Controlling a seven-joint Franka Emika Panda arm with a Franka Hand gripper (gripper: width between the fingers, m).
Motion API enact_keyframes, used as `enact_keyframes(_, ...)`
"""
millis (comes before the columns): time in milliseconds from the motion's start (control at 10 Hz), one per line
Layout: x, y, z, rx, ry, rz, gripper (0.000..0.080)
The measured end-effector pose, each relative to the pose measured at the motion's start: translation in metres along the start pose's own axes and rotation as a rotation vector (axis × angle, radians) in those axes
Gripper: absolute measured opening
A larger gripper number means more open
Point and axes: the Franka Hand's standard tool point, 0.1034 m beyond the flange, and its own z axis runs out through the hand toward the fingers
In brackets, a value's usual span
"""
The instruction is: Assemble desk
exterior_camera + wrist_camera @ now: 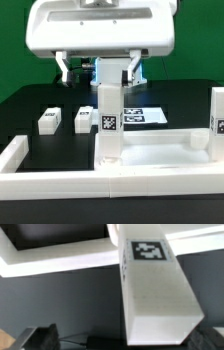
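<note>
The white tabletop panel lies flat, rim up, against the front border wall. One white leg with a tag stands upright in its corner on the exterior view's left. A second tagged leg stands at the corner on the right. Two more legs lie on the black table. My gripper is open over the top of the left leg, with a finger on each side. In the wrist view the leg runs down to the tabletop panel. One finger stands well apart from it, and the gripper is not closed.
The low white border wall runs along the front and up the exterior view's left side. The marker board lies flat behind the tabletop panel. A green backdrop stands behind the arm.
</note>
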Motion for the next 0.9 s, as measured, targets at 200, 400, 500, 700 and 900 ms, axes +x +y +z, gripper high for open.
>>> enact_keyframes(200, 0.006, -0.001, -0.002, 0.051, -0.223, 0.027, 0.0649)
enact_keyframes(400, 0.003, -0.008, -0.003, 0.086, -0.394, 0.045, 0.0649)
enact_keyframes(500, 0.006, -0.011, 0.002, 0.091, -0.432, 0.047, 0.0649)
enact_keyframes(700, 0.002, -0.018, 0.012, 0.082, -0.425, 0.042, 0.0649)
enact_keyframes(900, 0.001, -0.021, 0.014, 0.081, -0.421, 0.056, 0.0649)
